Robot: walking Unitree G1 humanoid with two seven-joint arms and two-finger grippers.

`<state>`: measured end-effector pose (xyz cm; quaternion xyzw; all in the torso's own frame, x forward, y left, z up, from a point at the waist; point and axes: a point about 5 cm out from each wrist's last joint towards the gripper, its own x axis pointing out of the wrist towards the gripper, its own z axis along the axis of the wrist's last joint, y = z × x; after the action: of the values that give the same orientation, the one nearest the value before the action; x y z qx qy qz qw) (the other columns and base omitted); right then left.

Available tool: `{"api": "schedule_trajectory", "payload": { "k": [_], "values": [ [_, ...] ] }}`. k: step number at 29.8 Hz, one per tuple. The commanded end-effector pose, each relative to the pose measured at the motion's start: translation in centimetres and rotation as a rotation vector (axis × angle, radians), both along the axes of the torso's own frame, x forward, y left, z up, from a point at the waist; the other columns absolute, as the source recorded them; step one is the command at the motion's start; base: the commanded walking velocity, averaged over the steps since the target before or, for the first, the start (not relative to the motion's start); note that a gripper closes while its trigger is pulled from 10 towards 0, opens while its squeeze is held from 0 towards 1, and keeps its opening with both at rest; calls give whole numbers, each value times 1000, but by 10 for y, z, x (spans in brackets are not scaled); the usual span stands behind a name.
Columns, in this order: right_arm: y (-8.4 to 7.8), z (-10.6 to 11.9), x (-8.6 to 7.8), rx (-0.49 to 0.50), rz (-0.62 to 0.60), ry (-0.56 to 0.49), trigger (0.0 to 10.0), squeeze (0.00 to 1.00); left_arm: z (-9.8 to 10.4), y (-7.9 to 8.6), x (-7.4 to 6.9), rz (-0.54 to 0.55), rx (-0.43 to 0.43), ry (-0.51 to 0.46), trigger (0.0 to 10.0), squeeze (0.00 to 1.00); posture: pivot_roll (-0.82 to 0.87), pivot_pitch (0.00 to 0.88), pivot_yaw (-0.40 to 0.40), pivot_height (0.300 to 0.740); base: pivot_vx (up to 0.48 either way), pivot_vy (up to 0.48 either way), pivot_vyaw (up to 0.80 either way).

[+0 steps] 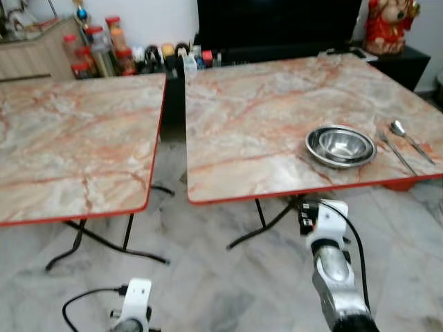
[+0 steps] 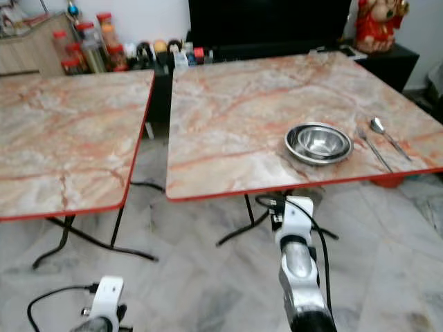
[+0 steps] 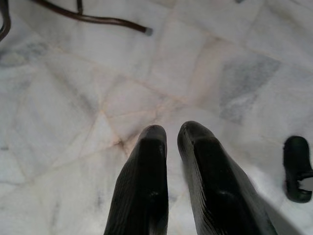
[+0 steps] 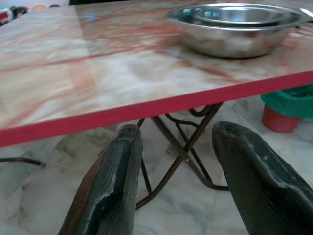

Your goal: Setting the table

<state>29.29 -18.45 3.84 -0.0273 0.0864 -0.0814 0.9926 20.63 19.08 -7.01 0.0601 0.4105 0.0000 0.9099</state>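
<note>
Two nested steel bowls (image 1: 340,146) sit near the front edge of the right marble table (image 1: 263,117). A fork (image 1: 394,150) and a spoon (image 1: 410,137) lie side by side to their right. My right gripper (image 4: 176,142) is open with nothing in it, held just above and in front of the table's red edge (image 4: 161,105), left of the bowls (image 4: 234,27). My right arm (image 1: 332,263) reaches up toward that edge. My left gripper (image 3: 171,134) hangs low over the floor with its fingers slightly open and empty; its wrist (image 1: 135,304) shows at the bottom.
A second marble table (image 1: 76,138) stands to the left, with a narrow gap between the two. Jars and bottles (image 1: 104,52) line the back wall beside a dark TV unit (image 1: 277,28). Folding metal legs (image 1: 104,242) stand under both tables on the marble floor. A red and green item (image 4: 286,107) sits under the right table.
</note>
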Motion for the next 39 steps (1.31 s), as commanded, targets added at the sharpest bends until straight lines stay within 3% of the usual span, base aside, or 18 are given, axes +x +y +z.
{"api": "schedule_trajectory", "payload": {
  "k": [1, 3, 8, 13, 19, 24, 27, 39],
  "values": [
    [9, -2, 1, 13, 28, 7, 10000, 0, 0, 9, -3, 6, 20, 7, 10000, 0, -17, 0, 35, 736, 0, 390, 0],
    [5, -23, -10, 17, 30, 99, 10000, 0, -1, 8, -3, 1, 20, 9, 10000, 0, -17, 0, 33, 736, 0, 390, 0],
    [5, -38, -19, 13, 51, 177, 10000, 0, -1, 8, -3, -3, 20, 10, 10000, 0, -18, 0, 33, 736, 0, 391, 0],
    [4, -71, -46, 13, 68, 362, 10000, 0, 0, 9, -3, -6, 24, 9, 10000, 0, -12, 0, 32, 736, 0, 392, 0],
    [5, -90, -65, 32, 88, 484, 10000, 0, 0, 9, -3, -16, 27, 12, 10000, 0, -17, 0, 36, 736, 0, 391, 0],
    [5, -96, -72, 29, 95, 528, 10000, 0, 0, 8, -3, -18, 27, 12, 10000, 0, -17, 0, 36, 736, 0, 393, 0],
    [2, -111, -93, 34, 71, 640, 10000, 0, 1, 7, -1, -15, 25, 9, 10000, 0, -6, 0, 30, 736, 0, 390, 0],
    [9, -121, -108, 67, 74, 719, 10000, 0, 0, 6, 0, 4, 18, 9, 10000, 0, 3, 0, 23, 736, 0, 392, 0]
  ]
}}
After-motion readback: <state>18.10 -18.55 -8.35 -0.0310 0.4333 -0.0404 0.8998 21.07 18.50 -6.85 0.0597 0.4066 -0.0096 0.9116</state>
